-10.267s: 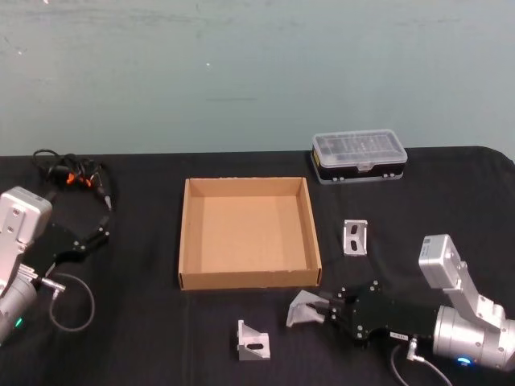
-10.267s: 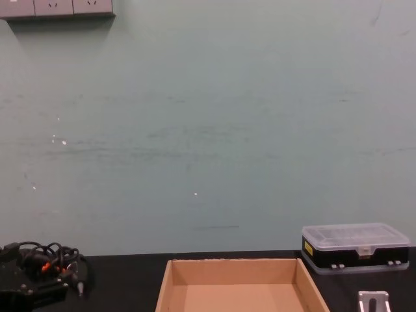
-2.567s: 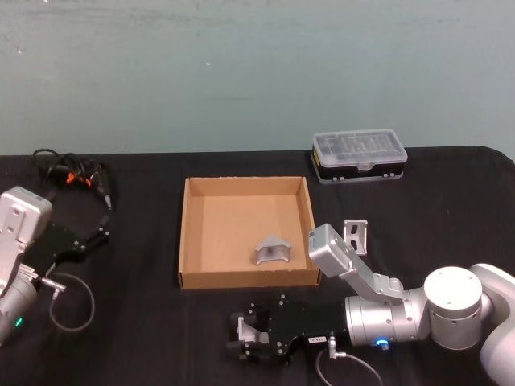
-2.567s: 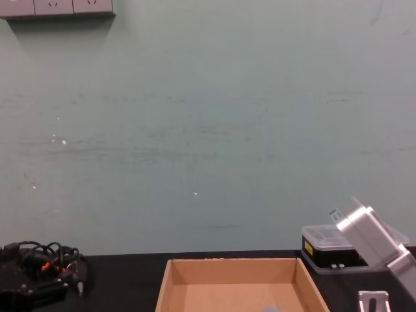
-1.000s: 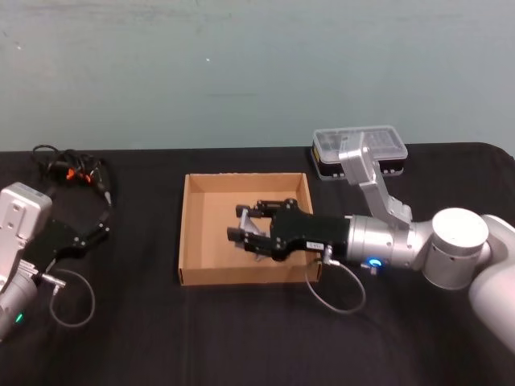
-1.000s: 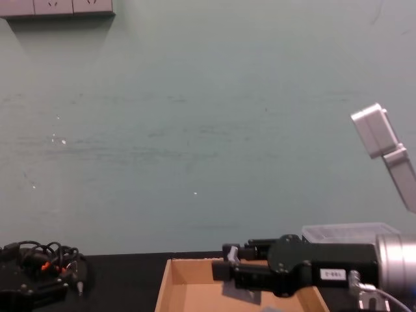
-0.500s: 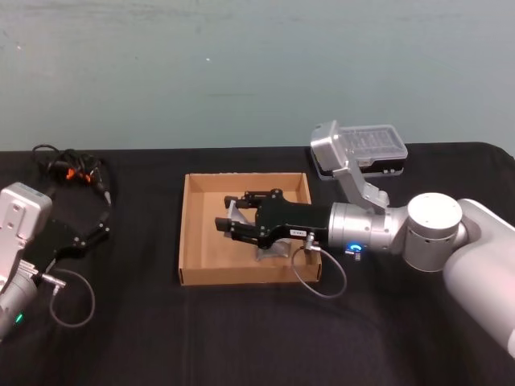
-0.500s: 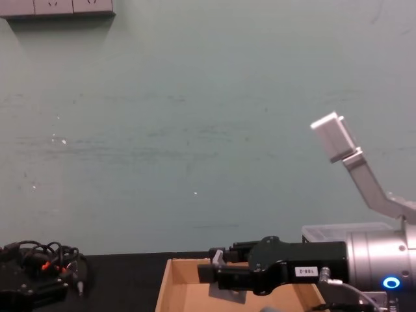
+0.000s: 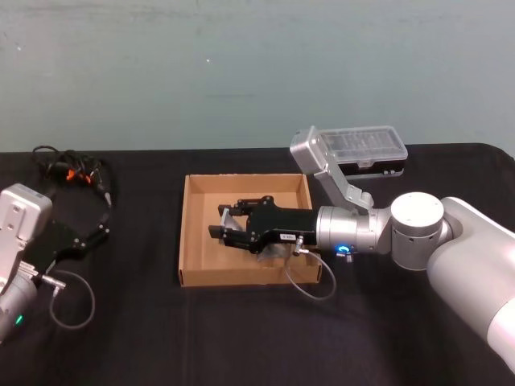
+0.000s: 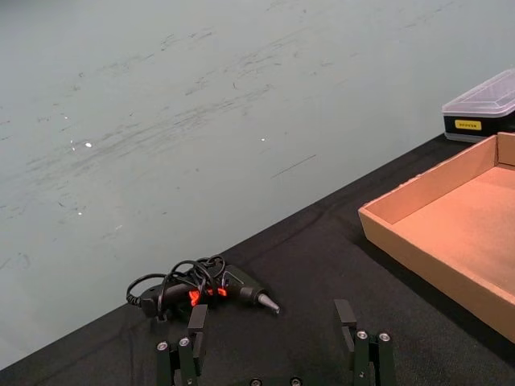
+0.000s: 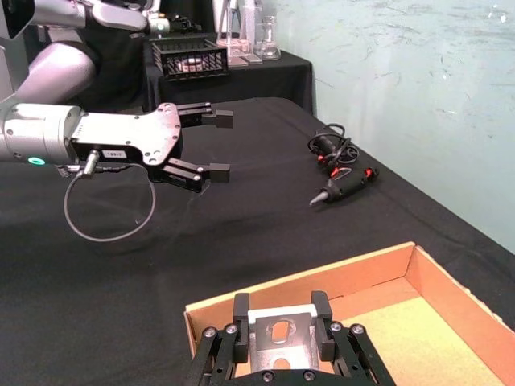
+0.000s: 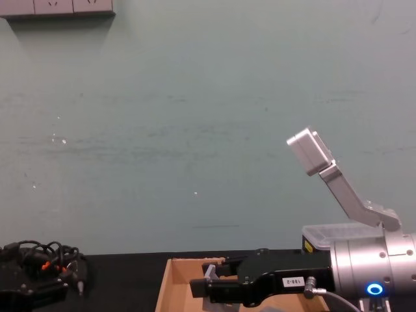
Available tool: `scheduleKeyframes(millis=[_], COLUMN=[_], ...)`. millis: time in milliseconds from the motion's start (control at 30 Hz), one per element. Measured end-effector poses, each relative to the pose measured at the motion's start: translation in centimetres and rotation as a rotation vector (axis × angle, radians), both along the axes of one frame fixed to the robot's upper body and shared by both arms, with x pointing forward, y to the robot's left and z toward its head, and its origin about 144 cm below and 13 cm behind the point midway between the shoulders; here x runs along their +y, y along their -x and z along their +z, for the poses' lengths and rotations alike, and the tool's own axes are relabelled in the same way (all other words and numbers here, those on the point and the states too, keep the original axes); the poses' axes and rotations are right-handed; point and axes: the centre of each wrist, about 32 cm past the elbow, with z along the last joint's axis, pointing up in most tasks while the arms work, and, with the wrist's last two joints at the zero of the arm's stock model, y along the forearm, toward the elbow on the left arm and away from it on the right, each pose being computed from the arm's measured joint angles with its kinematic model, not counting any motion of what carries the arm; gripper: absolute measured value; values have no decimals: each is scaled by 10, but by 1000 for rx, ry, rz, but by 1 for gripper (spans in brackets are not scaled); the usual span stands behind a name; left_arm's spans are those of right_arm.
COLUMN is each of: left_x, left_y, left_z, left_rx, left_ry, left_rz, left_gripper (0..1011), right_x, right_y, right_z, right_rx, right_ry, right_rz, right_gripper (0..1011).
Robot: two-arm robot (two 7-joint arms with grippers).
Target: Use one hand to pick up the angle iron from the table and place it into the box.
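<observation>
The brown cardboard box lies in the middle of the black table. My right gripper reaches in from the right and hovers over the box's inside, shut on a silver angle iron. The right wrist view shows that slotted angle iron clamped between the fingers, above the inside of the box. From the chest, the right gripper with the angle iron hangs just above the box rim. Another grey bracket lies on the box floor beneath the gripper. My left gripper rests open at the far left.
A black organizer case with clear lid stands behind the box on the right. A corded tool with orange marks lies at the back left, near the left gripper. Bare tabletop stretches in front of the box.
The right gripper has carried the angle iron farther left across the box. The left arm has stayed put.
</observation>
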Motion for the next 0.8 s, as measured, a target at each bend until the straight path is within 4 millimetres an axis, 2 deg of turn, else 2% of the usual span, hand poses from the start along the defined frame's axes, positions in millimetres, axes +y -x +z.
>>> scheduleKeyframes(millis=[533, 800], left_x=[0, 0], left_y=[0, 0], left_z=[0, 0], left_rx=[0, 0], left_ry=[0, 0], left_rz=[0, 0], left_gripper=[1000, 1000], right_x=[0, 0], right_y=[0, 0], right_z=[1, 0], right_rx=[-2, -2], right_ry=[-2, -2], right_rz=[1, 1], right_gripper=[457, 681])
